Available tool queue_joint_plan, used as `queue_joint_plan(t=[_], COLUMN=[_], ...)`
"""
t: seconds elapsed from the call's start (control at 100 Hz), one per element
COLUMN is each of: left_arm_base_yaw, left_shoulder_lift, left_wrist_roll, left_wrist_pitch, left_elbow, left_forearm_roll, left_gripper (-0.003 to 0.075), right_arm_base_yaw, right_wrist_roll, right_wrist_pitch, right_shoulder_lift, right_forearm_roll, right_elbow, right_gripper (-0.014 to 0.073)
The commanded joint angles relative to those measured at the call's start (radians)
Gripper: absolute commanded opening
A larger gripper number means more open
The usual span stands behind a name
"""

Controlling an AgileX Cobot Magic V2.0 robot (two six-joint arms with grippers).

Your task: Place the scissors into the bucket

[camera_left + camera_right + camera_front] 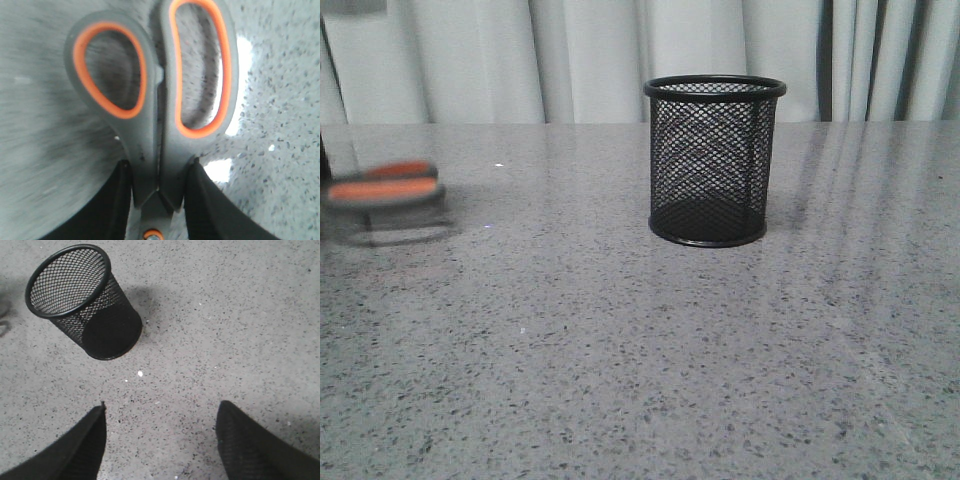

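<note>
The scissors (155,125) have grey handles with orange loop linings. My left gripper (158,180) is shut on them just behind the handle loops, near the orange pivot (152,235). In the front view the scissors (382,188) show as a blur at the far left, above the table. The black wire-mesh bucket (713,160) stands upright and empty at the table's middle; it also shows in the right wrist view (82,300). My right gripper (160,430) is open and empty over bare table, apart from the bucket.
The grey speckled table top (640,350) spreads around the bucket. Pale curtains (590,50) hang behind the far edge.
</note>
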State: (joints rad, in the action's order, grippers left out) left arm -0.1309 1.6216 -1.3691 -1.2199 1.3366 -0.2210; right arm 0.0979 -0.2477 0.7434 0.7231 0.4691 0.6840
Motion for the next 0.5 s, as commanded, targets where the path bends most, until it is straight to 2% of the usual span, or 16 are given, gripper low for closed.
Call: queue_joint_plan(t=[0.0,0.15,0.37,0.49], left_arm_base_yaw=[-0.021,-0.096,-0.279,-0.378], left_shoulder_lift=[-0.113,-0.208,-0.305,-0.321], left_wrist_roll=[0.050,0.118,0.236,0.318], left_wrist_pitch=[-0.011,-0.012,0.014,0.053], left_elbow=[0.068,0.148,0.228,0.255], left_forearm_roll=[-0.015,0.041,0.113,0.131], left_gripper=[-0.0021,-0.0021,-0.0021,-0.0021], right_arm_base_yaw=[-0.006,-0.006,-0.006,-0.006], right_wrist_roll=[-0.021,-0.136,-0.365,-0.472], right_wrist_pitch=[-0.051,-0.053,-0.043,-0.024], right_shoulder_lift=[0.002,0.002,0.002,0.002], right_forearm_roll=[0.065,0.283,0.696,0.874], right_elbow=[0.036,0.036,0.037,0.037], right_gripper=[0.0426,0.0426,0.0426,0.0426])
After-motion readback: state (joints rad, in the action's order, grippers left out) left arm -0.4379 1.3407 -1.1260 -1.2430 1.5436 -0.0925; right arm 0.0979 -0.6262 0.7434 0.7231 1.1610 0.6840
